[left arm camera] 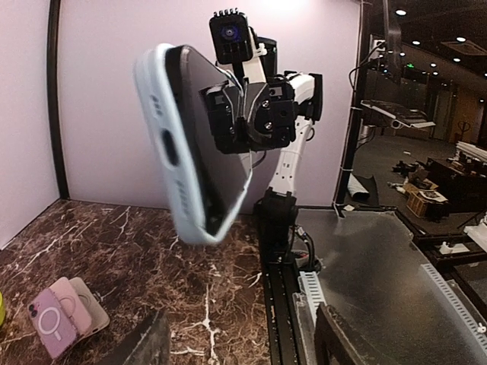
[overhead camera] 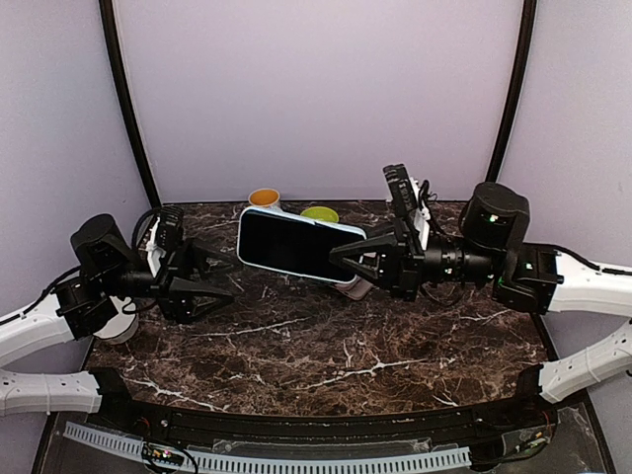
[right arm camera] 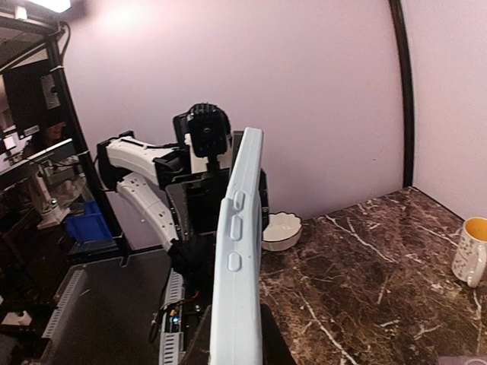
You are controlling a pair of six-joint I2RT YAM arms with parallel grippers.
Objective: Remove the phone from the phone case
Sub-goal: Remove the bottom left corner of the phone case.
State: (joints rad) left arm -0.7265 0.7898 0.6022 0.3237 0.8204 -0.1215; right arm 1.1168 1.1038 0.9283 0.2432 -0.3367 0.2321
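The phone, its dark screen facing the front, sits in a light blue case (overhead camera: 294, 245) and is held in the air over the table's back middle. My right gripper (overhead camera: 348, 259) is shut on the case's right end. In the right wrist view the case's button edge (right arm camera: 237, 258) stands upright between my right gripper's (right arm camera: 237, 346) jaws. My left gripper (overhead camera: 230, 277) is open and empty, just left of and below the phone's left end, not touching it. In the left wrist view the cased phone (left arm camera: 190, 144) hangs tilted well ahead of my left gripper (left arm camera: 243, 351).
An orange mug (overhead camera: 264, 197) and a green bowl (overhead camera: 319, 213) stand at the back. A white bowl (right arm camera: 280, 232) sits at the left by my left arm. Pink phone cases (left arm camera: 61, 315) lie on the marble table (overhead camera: 326, 355) under the right gripper.
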